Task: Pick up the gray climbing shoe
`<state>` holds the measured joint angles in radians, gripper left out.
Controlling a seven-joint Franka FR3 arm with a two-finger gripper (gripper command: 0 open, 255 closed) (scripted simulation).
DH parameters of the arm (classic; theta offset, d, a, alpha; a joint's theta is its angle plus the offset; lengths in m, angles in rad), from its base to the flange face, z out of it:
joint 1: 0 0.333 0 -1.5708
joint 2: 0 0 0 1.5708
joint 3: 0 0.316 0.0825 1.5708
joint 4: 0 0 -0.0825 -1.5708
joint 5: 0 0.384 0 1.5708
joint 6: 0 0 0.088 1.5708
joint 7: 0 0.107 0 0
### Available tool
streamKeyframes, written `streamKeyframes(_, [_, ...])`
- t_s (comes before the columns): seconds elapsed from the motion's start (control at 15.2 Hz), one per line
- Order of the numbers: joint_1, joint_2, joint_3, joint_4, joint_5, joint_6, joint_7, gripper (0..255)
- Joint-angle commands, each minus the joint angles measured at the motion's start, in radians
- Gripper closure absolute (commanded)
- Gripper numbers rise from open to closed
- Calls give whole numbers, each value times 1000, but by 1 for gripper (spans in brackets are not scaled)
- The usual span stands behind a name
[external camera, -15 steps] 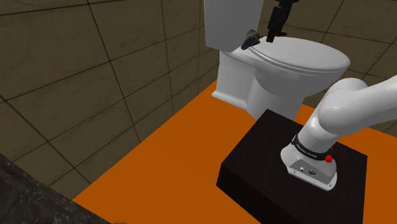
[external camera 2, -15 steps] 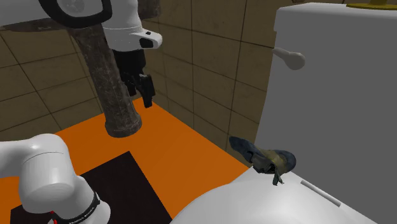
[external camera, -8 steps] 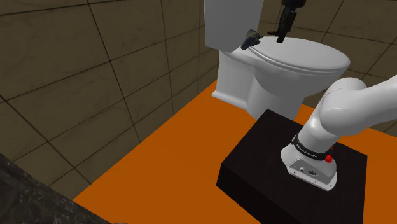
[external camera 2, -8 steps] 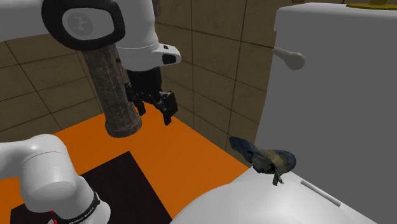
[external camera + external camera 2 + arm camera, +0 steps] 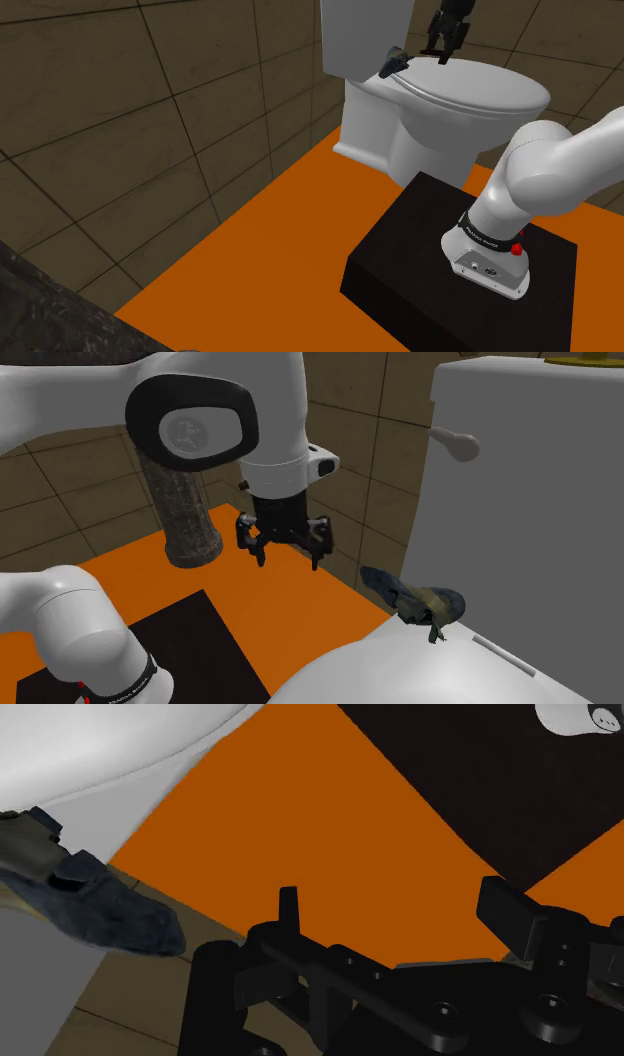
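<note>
Item: climbing shoe [image 5: 415, 597], dark blue-grey with olive patches, lying on the white toilet [image 5: 470, 88] behind the lid, at the tank's foot, toe overhanging the edge. Jaws: black, spread, holding nothing, hanging apart from the shoe toward the second exterior view's left, above the orange floor [image 5: 270, 230].

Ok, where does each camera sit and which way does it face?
Shoulder view: beside and behind the black stand, looking down over the orange floor at the toilet; shows arm base and gripper.
Second exterior view: by the toilet tank, facing back at the arm; shows the open gripper near the shoe.
Wrist view: on the hand, looking past the fingers at floor and shoe.
Shared: all three show gripper and shoe.
</note>
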<state>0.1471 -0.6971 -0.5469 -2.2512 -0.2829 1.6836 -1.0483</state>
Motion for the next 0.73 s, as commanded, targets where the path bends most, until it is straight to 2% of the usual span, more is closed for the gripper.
streamKeyframes(0.0, [48, 65, -82, 57, -6, 31, -137, 0])
streamKeyframes(0.2, [129, 161, -201, 138, 12, 72, -329, 0])
streamKeyframes(0.4, [231, 277, -338, 234, 65, 106, -532, 0])
streamKeyframes(0.53, [311, 372, -447, 306, 130, 122, -680, 0])
streamKeyframes(0.66, [404, 498, -583, 385, 237, 130, -852, 0])
